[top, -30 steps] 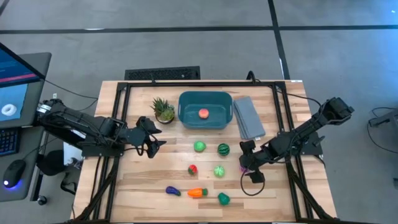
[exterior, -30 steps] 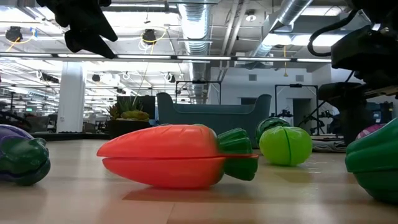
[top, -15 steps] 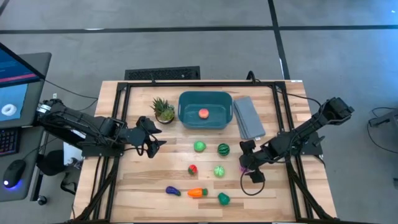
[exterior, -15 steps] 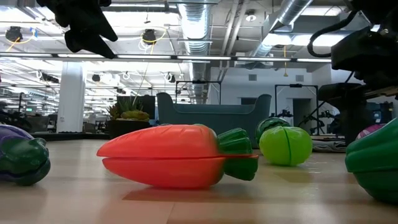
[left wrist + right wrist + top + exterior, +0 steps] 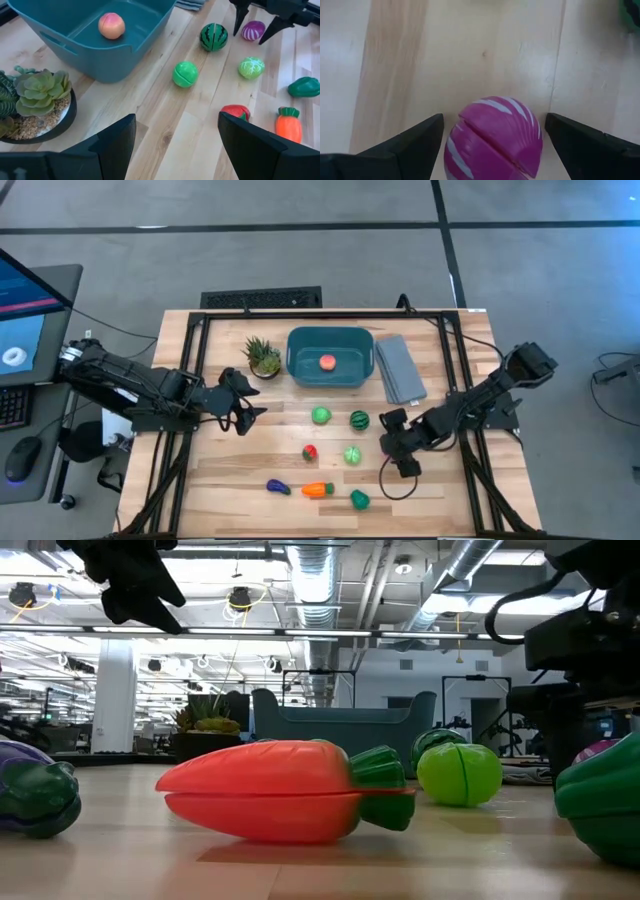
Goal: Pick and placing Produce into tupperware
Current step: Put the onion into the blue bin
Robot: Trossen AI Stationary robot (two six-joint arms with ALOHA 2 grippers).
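Right gripper (image 5: 492, 131) lowered over the magenta piece (image 5: 492, 139) at the right part of the desk (image 5: 260, 465), jaws spread wide, one finger to each side of the piece and neither visibly touching it. Evidently positioned that way so that a closing motion takes the rounded body across its width. Same arrangement confirmed from the left wrist view: two dark fingers (image 5: 241, 15) straddling the magenta piece (image 5: 253, 30) just right of the watermelon (image 5: 214, 37).

Left gripper (image 5: 243, 402) waiting at the left of the desk, raised above the surface, jaws part open and empty, near the potted plant (image 5: 264, 357). Apparently held back to leave the middle free for the working arm.

Tupperware (image 5: 331, 376) at the far centre of the desk, between the potted plant and a folded grey cloth. One item inside only: the peach (image 5: 327, 362). Remaining produce loose on the desk nearer than the tub: green ball (image 5: 320, 416), watermelon, strawberry (image 5: 310, 451), second green ball (image 5: 352, 455), eggplant (image 5: 278, 487), carrot (image 5: 317, 490) and a dark green piece (image 5: 359, 499) along the near edge.

Judged status: task at an early stage, grasp of the magenta piece not yet made. Likely risk: a smooth rounded piece rolling or squeezing out of the jaws if closed off centre.
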